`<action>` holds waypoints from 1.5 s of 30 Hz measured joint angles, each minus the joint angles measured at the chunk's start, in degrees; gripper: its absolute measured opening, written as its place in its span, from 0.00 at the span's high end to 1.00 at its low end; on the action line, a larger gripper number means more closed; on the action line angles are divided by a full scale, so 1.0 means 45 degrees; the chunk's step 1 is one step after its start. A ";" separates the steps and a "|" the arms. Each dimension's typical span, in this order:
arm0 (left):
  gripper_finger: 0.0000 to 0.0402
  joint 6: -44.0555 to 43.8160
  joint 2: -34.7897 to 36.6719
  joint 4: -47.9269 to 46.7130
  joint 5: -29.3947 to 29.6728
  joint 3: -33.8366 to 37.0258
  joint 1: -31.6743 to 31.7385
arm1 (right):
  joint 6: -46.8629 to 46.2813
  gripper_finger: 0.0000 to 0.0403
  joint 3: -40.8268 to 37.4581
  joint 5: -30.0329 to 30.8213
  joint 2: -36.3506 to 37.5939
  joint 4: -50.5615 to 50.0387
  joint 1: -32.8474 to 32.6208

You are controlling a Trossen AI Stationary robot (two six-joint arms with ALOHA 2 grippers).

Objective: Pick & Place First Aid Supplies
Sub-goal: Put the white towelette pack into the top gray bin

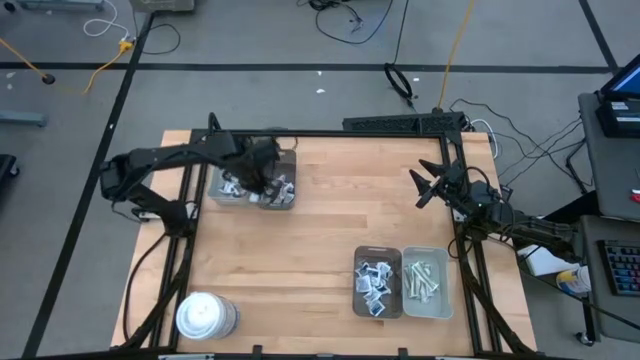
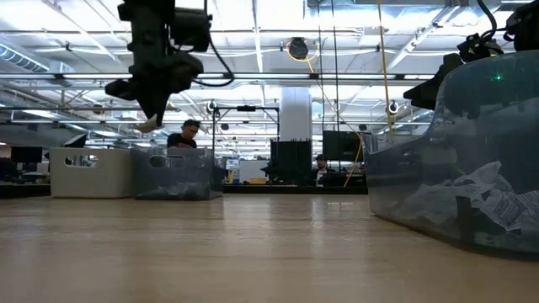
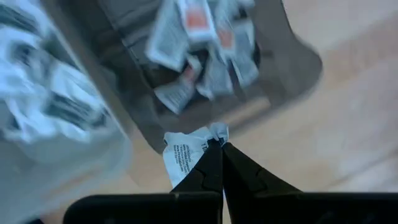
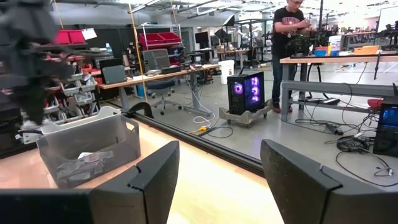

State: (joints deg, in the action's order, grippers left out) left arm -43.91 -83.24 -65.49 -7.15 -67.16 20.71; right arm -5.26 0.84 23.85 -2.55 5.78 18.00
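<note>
Left gripper (image 3: 221,146): fingers pressed together, pinching one white packet (image 3: 186,154) by its edge; the packet hangs beside the fingertips, dark print facing the wrist camera. Held above the near rim of a grey bin (image 3: 292,74) at the table's far left.

Directly beneath: grey bin (image 1: 277,192) with a loose heap of packets (image 3: 205,56), some showing orange print; touching it on one side, a clear bin (image 1: 228,186) also filled with packets (image 3: 43,106). Nothing stands between the held packet and the bins.

Right gripper (image 1: 432,183): jaws spread wide, holding nothing, raised near the table's right edge, well apart from all bins.

Near side of table: grey tray (image 1: 378,282) of white packets (image 1: 374,278), touching a paler tray (image 1: 427,283) of narrow whitish strips (image 1: 422,278); white roll (image 1: 206,316) at the near left corner.

High view alone: the whole wooden table (image 1: 330,220) and both arms. Low view alone: the left gripper (image 2: 156,105) hanging clear above the bins (image 2: 173,172), a tray wall (image 2: 455,160) close to the lens on the right, and people seated in the room behind. Right wrist view alone: a person standing at a bench beyond the table, with a bin (image 4: 87,149) on the table's far side
</note>
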 joint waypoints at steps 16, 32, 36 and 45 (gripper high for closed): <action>1.00 0.2201 0.0010 -0.2162 0.0055 0.0000 0.5488 | -0.0005 0.45 -0.0002 0.0001 0.0000 0.0000 0.0000; 1.00 0.1800 0.0000 0.0850 0.1985 0.2360 0.5939 | -0.0003 0.45 0.0001 0.0001 0.0000 0.0000 0.0003; 1.00 0.1453 0.0000 0.1842 0.2134 0.3065 0.5791 | -0.0003 0.45 -0.0001 0.0001 0.0000 0.0000 0.0000; 0.96 0.0927 0.0000 0.2219 0.2814 0.3439 0.5733 | 0.0000 0.45 -0.0004 0.0001 0.0000 0.0000 0.0000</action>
State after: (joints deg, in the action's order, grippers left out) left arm -39.73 -83.24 -55.51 5.52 -51.68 46.50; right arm -5.26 0.82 23.86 -2.55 5.78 18.00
